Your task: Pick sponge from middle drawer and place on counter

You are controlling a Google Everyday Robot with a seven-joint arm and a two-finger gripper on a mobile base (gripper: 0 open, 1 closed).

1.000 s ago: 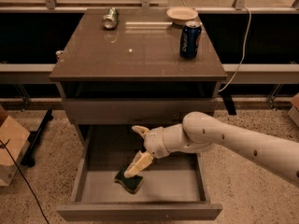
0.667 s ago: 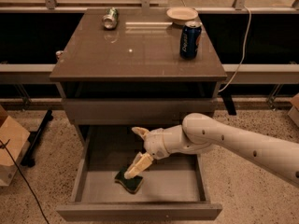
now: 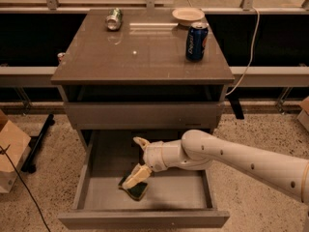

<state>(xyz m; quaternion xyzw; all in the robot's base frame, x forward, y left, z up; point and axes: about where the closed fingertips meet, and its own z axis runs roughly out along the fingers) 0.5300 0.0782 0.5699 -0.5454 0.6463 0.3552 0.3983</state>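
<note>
The middle drawer (image 3: 96,178) is pulled open below the counter (image 3: 145,57). The sponge (image 3: 138,191), dark green over yellow, lies on the drawer's pale floor near its front left. My gripper (image 3: 137,161) reaches into the drawer from the right and is open, fingers spread wide. One fingertip (image 3: 140,142) points toward the back. The other fingertip (image 3: 133,180) rests on or just over the sponge's top edge. The sponge is not clasped.
On the counter stand a blue can (image 3: 196,41) at the right, a white bowl (image 3: 188,16) at the back right and a silver can (image 3: 114,19) lying at the back left. A cardboard box (image 3: 9,153) sits on the speckled floor at the left.
</note>
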